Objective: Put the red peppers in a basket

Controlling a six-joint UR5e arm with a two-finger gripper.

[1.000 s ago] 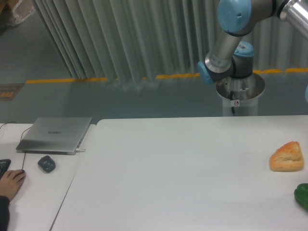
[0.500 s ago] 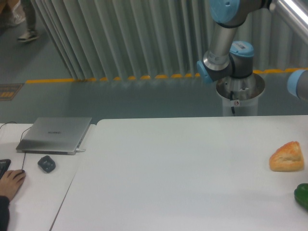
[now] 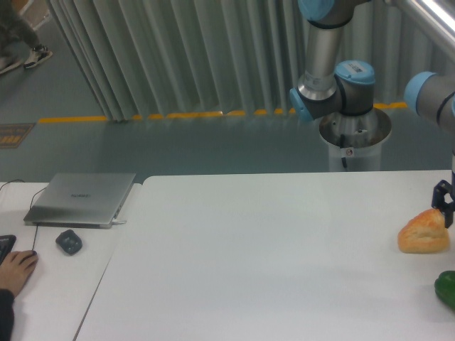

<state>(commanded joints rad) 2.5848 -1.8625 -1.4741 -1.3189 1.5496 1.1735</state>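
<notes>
Now the arm (image 3: 334,64) has swung further across the back of the scene than it stood a second ago, its upper joint gone up out of the top edge, and a second grey-and-blue link has come in at the right border. With it a dark part of the tool, taken to be the gripper (image 3: 443,201), shows at the right edge, well above the tan bread piece (image 3: 424,231) and only overlapping it in the view; half a second ago nothing dark stood there. Only a sliver of that part is in frame, so whether the jaws are wide, narrow or holding anything cannot be told. The white bench (image 3: 263,263) is unchanged. Taking the bread piece as landmark: the dark green pepper (image 3: 447,288) lies just below it at the right border, cut off by the frame; the closed laptop (image 3: 82,199) sits far to its left on the adjoining surface, with the small grey mouse (image 3: 69,241) in front of that and a person's hand (image 3: 15,270) at the far left edge. No red pepper and no basket is visible anywhere in view. In my judgement the arm is moving roughly level at the right side of the bench, possibly toward an object beyond the frame edge; the placing itself is not yet shown to have begun.
</notes>
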